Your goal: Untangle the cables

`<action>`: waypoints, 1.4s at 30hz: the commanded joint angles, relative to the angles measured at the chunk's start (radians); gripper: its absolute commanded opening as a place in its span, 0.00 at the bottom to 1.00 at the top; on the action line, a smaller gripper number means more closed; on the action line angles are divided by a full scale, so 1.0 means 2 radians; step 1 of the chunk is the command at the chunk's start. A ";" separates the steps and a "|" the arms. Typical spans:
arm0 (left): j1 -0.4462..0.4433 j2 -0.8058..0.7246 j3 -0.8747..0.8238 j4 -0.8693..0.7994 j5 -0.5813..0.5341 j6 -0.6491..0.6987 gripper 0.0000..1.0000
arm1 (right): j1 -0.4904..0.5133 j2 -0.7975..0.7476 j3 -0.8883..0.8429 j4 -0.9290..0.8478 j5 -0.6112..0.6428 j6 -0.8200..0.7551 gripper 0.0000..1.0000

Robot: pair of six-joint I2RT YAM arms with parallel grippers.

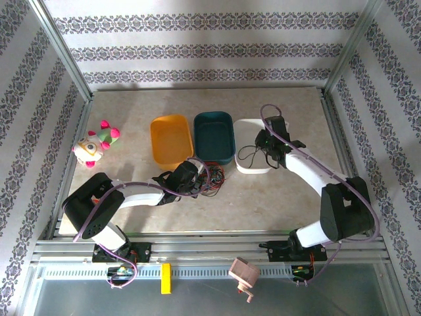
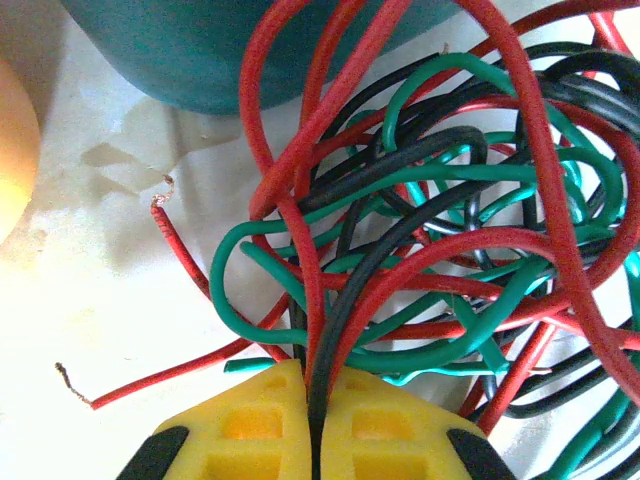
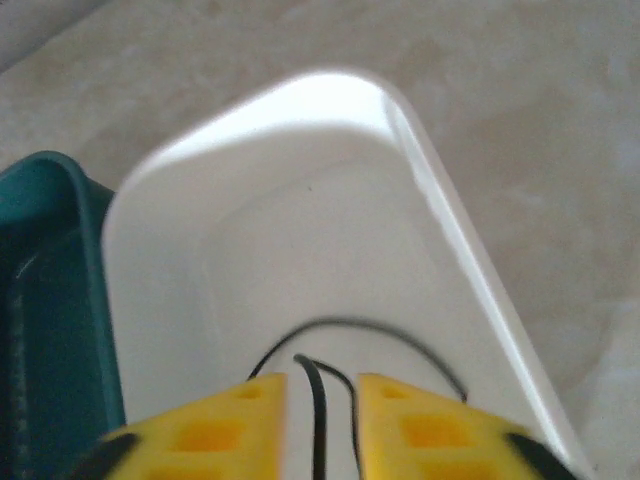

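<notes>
the cables (image 2: 440, 245) are a knotted clump of glossy red, black and green loops on the pale table (image 1: 131, 112), just near of the teal tray (image 1: 214, 136). the left gripper (image 2: 316, 390) is pinched tight on a black strand of the clump. the right gripper (image 3: 322, 392) is parted over the smooth white tray (image 3: 200, 250), with a loose black wire (image 3: 318, 410) between its fingers. bare table lies left of the clump.

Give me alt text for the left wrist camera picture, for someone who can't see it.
The left gripper, yellow-fingered, is shut on a black cable that runs up into a dense knot of red, black and green cables on a pale table. A teal tray sits behind the knot, an orange tray at the left edge.
</notes>
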 commanded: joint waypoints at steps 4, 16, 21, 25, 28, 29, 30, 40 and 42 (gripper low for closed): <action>-0.009 -0.012 -0.001 -0.050 -0.018 -0.007 0.00 | 0.004 0.003 -0.006 -0.048 0.031 0.027 0.58; -0.009 -0.023 -0.010 -0.039 -0.028 -0.007 0.00 | -0.005 -0.030 0.000 -0.080 0.066 -0.031 0.65; -0.009 -0.011 0.010 -0.052 -0.018 -0.005 0.00 | -0.012 -0.031 0.032 -0.077 0.036 -0.065 0.65; -0.009 -0.017 0.008 -0.042 -0.007 -0.001 0.00 | 0.028 -0.041 0.044 -0.078 0.016 -0.108 0.64; -0.009 -0.018 0.005 -0.036 0.000 -0.002 0.00 | 0.076 -0.054 0.039 -0.073 0.005 -0.131 0.64; -0.009 -0.017 0.006 -0.037 -0.002 -0.002 0.00 | 0.096 -0.058 0.033 -0.068 -0.005 -0.133 0.63; -0.009 -0.015 0.006 -0.037 -0.003 -0.002 0.00 | 0.111 -0.060 0.028 -0.063 -0.015 -0.132 0.63; -0.009 0.009 0.017 -0.039 -0.006 0.000 0.00 | 0.199 0.006 -0.013 -0.019 -0.227 -0.112 0.51; -0.009 0.010 0.016 -0.038 -0.007 0.001 0.00 | 0.202 0.020 -0.017 -0.019 -0.237 -0.109 0.48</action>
